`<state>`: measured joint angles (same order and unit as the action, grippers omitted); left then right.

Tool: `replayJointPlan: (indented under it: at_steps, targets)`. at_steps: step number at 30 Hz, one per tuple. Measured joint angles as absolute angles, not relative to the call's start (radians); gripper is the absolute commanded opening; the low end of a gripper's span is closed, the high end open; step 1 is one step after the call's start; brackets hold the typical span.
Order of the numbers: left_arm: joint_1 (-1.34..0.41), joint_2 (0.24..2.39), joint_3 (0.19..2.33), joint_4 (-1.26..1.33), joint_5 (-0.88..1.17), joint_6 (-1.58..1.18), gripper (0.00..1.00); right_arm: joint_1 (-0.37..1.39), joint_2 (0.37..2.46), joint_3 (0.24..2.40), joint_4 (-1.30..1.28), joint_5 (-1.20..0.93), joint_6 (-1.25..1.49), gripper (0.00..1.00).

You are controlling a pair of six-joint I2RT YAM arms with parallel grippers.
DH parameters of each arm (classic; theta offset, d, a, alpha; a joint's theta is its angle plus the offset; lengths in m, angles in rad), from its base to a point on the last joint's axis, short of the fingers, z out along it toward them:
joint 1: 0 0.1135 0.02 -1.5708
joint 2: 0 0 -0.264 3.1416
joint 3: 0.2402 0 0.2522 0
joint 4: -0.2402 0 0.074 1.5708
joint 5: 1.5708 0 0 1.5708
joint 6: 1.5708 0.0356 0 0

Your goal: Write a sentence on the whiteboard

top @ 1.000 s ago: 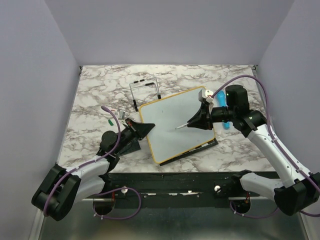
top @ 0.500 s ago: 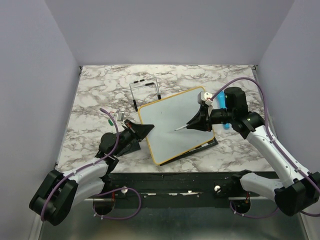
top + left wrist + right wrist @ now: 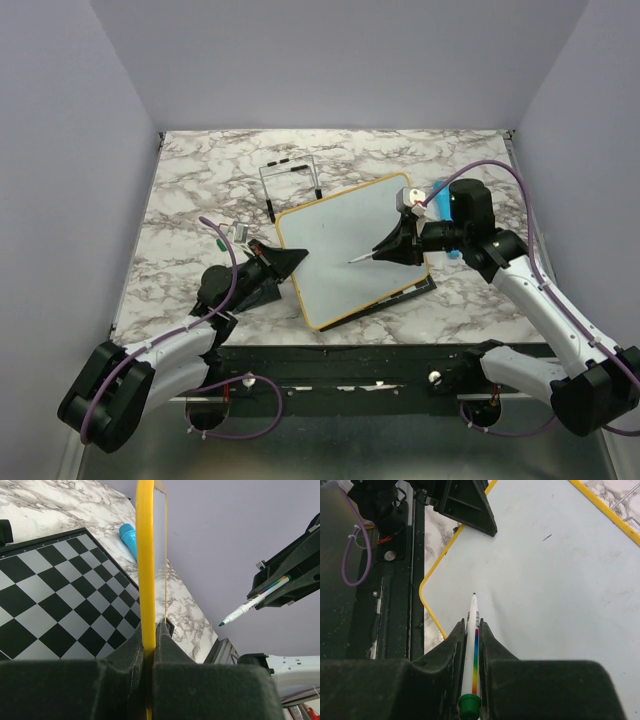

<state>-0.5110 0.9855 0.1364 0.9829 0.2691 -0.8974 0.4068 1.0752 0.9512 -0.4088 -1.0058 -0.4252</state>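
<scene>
The whiteboard (image 3: 340,230), white with a yellow frame, is held tilted over the chessboard (image 3: 55,595). My left gripper (image 3: 298,254) is shut on its left edge; in the left wrist view the yellow rim (image 3: 145,555) runs up from between the fingers of the left gripper (image 3: 150,632). My right gripper (image 3: 473,625) is shut on a white marker (image 3: 472,630) with a rainbow stripe and a green end. The marker (image 3: 362,256) points its tip at the board's middle, close above the surface. No sentence shows on the board; only a tiny dark mark (image 3: 547,537).
A wire stand (image 3: 290,180) rises behind the board. A blue cylinder (image 3: 452,251) lies by the right arm, also seen as the blue cylinder (image 3: 129,537) beyond the chessboard. A small green item (image 3: 220,243) and a grey piece (image 3: 241,231) lie at the left.
The right gripper has held the marker nearly still over the board. The left arm and the board's left edge shifted a little left, then held still.
</scene>
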Motion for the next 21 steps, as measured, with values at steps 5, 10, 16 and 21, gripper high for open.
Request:
replayJointPlan:
  at_steps: [5,10,16,21]
  targets:
    - [-0.513,0.986,0.136,0.983,0.268,-0.897,0.0,0.407,1.075,0.942,-0.391,-1.011,-0.418,0.01]
    - [-0.513,0.986,0.136,0.982,0.265,-0.897,0.0,0.407,1.075,0.936,-0.373,-1.011,-0.41,0.01]
    - [-0.516,0.985,0.136,0.978,0.261,-0.899,0.0,0.407,1.075,0.929,-0.351,-1.01,-0.396,0.01]
    - [-0.519,0.982,0.136,0.976,0.257,-0.898,0.0,0.407,1.073,0.929,-0.335,-1.011,-0.39,0.01]
